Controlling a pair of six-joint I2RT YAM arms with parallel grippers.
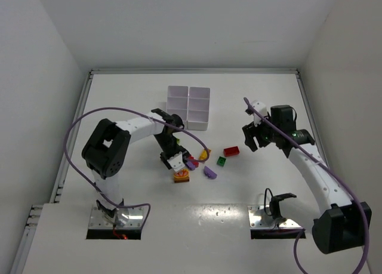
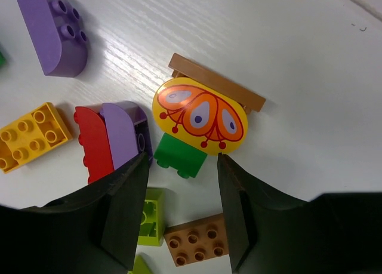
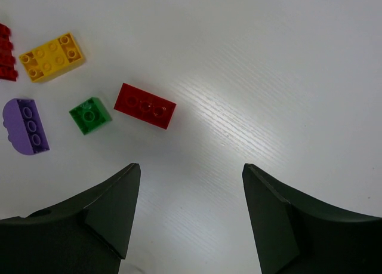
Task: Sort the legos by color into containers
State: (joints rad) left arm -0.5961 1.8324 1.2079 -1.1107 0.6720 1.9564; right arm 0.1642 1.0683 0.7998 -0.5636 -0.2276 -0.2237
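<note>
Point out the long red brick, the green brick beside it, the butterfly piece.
Long red plastic brick (image 3: 145, 105): right wrist view, middle stud.
Small green square brick (image 3: 89, 114): right wrist view, centre stud.
Yellow oval butterfly-printed piece (image 2: 200, 116): left wrist view, printed face.

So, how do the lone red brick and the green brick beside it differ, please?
The red brick is an elongated rectangle; the green brick is nearly square and smaller. The red brick shows three studs in a row, the green brick fewer. Both lie loose on the table, not touching.
</note>
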